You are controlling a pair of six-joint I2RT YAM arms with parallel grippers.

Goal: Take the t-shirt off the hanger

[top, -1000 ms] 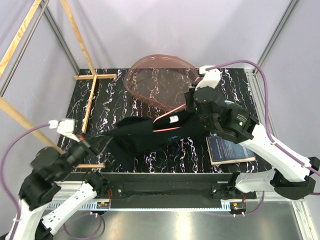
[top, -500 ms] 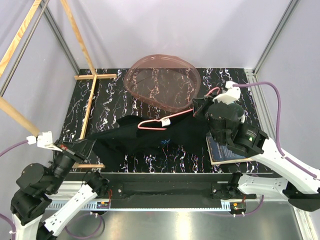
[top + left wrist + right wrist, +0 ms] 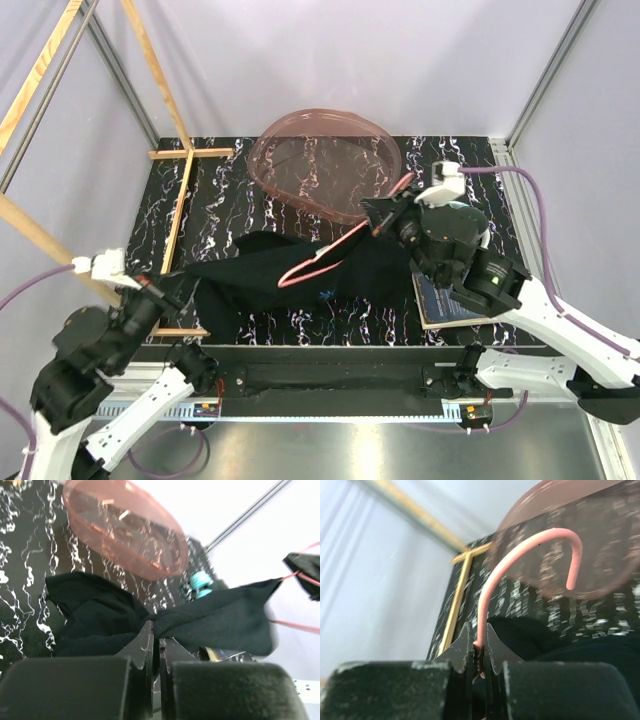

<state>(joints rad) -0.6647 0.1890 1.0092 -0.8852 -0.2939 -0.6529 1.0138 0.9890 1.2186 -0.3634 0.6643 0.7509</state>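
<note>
The left gripper (image 3: pixel 156 631) pinches the black t-shirt (image 3: pixel 100 625). The right gripper (image 3: pixel 479 647) pinches the pink hanger (image 3: pixel 554 531).

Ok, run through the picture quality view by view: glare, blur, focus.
Top external: evenly lit and sharp, with glare only on the steel strip at the near edge. Left wrist: the background is washed out white, and the shirt is smeared at its right edge. Right wrist: the bowl and table are soft, while the hanger hook is crisper.
</note>
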